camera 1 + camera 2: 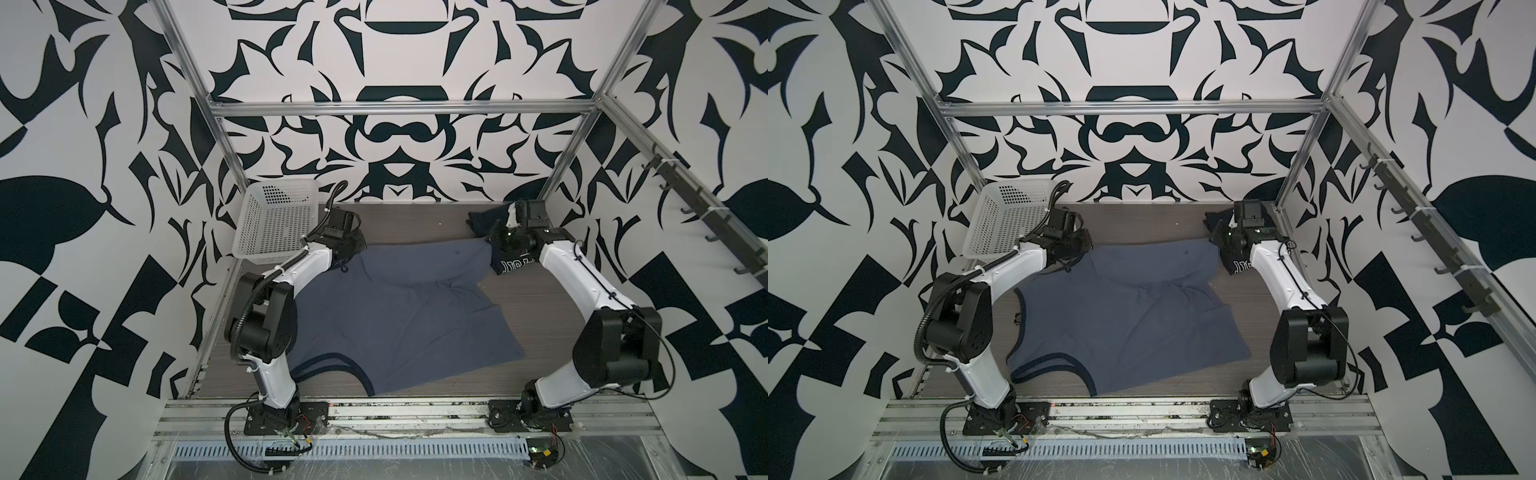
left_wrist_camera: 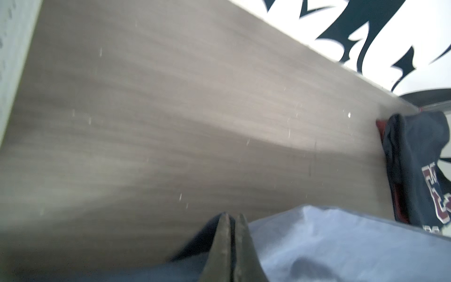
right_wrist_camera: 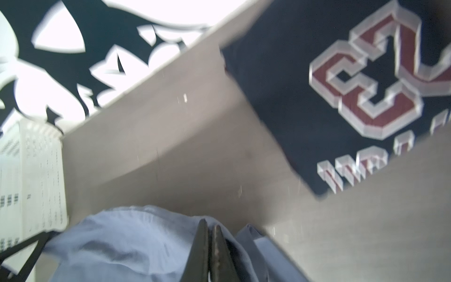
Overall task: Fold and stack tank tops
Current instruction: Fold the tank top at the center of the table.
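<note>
The slate grey-blue tank top (image 1: 399,320) (image 1: 1125,316) lies spread over the middle of the table, its dark-trimmed neckline toward the left. At its far left corner my left gripper (image 2: 231,216) (image 1: 355,249) is shut on the cloth (image 2: 341,244). My right gripper (image 3: 210,223) (image 1: 496,243) is shut on the far right corner (image 3: 122,239). The far edge hangs stretched between the two. The navy tank top (image 1: 513,266) (image 1: 1239,266) with its maroon "23" print (image 3: 366,85) (image 2: 419,171) lies folded at the far right, partly under the right arm.
A white perforated basket (image 1: 274,224) (image 1: 1005,224) (image 3: 31,183) stands at the far left corner, just behind the left wrist. Bare wooden table (image 2: 170,122) lies beyond the held edge up to the patterned back wall. Aluminium frame posts border the table.
</note>
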